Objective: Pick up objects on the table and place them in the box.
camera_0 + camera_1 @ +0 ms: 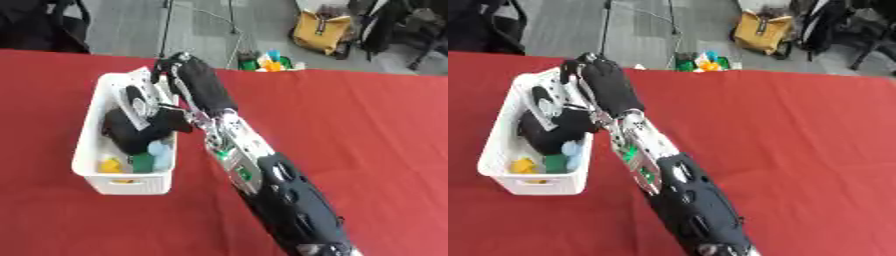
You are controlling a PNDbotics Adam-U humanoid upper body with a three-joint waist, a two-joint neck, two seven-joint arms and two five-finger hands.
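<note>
A white plastic box (127, 186) stands on the red table at the left. In it lie a bulky black thing (129, 131), a white-and-black thing (137, 103) and small light blue (160, 149), green (142, 162) and yellow (110, 165) pieces. My right arm reaches up from the lower right edge along the box's right side. Its black hand (199, 80) hovers over the box's far right corner, and I cannot make out whether it holds anything. No loose object shows on the cloth. The left hand is out of sight.
The red tablecloth (350, 130) stretches to the right of the arm. Past the table's far edge, on the floor, sit small colourful items (267, 61), a yellow bag (322, 31) and thin metal stand legs (164, 30).
</note>
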